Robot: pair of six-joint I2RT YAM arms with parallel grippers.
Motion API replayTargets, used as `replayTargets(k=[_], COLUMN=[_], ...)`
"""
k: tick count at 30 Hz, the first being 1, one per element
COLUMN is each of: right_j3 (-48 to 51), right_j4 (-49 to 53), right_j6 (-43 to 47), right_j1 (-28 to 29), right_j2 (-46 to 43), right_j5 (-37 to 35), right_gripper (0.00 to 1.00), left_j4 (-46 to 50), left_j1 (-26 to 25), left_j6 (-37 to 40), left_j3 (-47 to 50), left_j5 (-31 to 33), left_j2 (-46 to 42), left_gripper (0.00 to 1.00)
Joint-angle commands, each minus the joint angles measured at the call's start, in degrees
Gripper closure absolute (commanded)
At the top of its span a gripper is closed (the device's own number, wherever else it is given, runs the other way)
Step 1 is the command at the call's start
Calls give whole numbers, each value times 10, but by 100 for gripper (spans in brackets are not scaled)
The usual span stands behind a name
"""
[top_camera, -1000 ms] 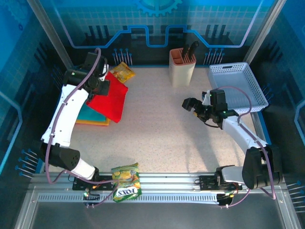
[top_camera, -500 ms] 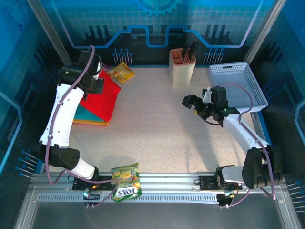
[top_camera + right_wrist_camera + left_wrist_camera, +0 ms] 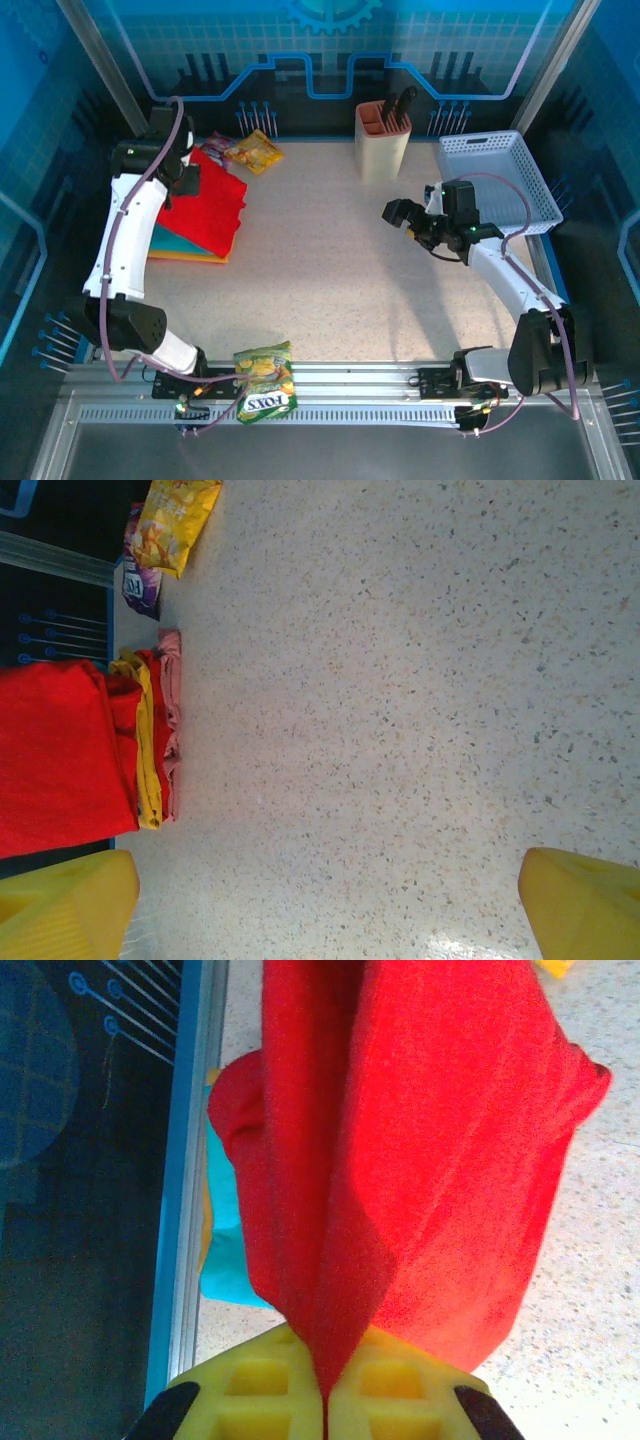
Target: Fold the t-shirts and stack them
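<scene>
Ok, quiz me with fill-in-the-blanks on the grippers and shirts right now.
The left gripper is shut on the ____ t-shirt.
The right gripper is ____, holding nothing.
In the top view, the knife block stands ____ of the basket.
Missing: red; open; left.

A speckled beige table [image 3: 330, 270] is enclosed by blue printed panels [image 3: 420, 50]; an aluminium rail [image 3: 380, 378], possibly slotted, is fixed along its near edge.
</scene>
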State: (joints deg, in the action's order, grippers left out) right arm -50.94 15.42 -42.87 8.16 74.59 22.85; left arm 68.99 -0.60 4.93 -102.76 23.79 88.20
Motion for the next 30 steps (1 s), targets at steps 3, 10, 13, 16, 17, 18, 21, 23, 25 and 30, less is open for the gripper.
replayTargets(k=[3,10,13,16,17,18,21,23,25,30], right_j3=[-20,-13,-7,-11,-14,-17,-18,-16,-12,-12], right_j4=[24,1,-13,-9,-6,-2,0,-1,-3,-6], right_j6=[18,6,-2,2,5,8,11,13,12,12], right_j1=[-5,-5,-4,-4,-4,-4,-4,-4,-4,-4], right_j2=[1,20,22,26,27,27,26,24,26,33], right_j5=[-4,6,10,11,11,10,10,8,8,12], right_gripper=[2,2,2,2,2,2,2,2,2,2], left_j4=[-43,-41,-56,-64,-66,-67,-74,-80,-85,-91], left_j1=[32,85,95,104,106,108,114,117,120,136], left_j6=[4,-23,-23,-31,-31,-33,-37,-38,-40,-58], left_j3=[18,18,30,33,33,34,38,46,55,63], left_j5=[14,3,7,-5,-6,-4,0,-1,-2,-5], left_j2=[13,33,37,46,48,52,60,64,68,86], left_gripper=[100,100,100,100,100,100,100,100,100,100])
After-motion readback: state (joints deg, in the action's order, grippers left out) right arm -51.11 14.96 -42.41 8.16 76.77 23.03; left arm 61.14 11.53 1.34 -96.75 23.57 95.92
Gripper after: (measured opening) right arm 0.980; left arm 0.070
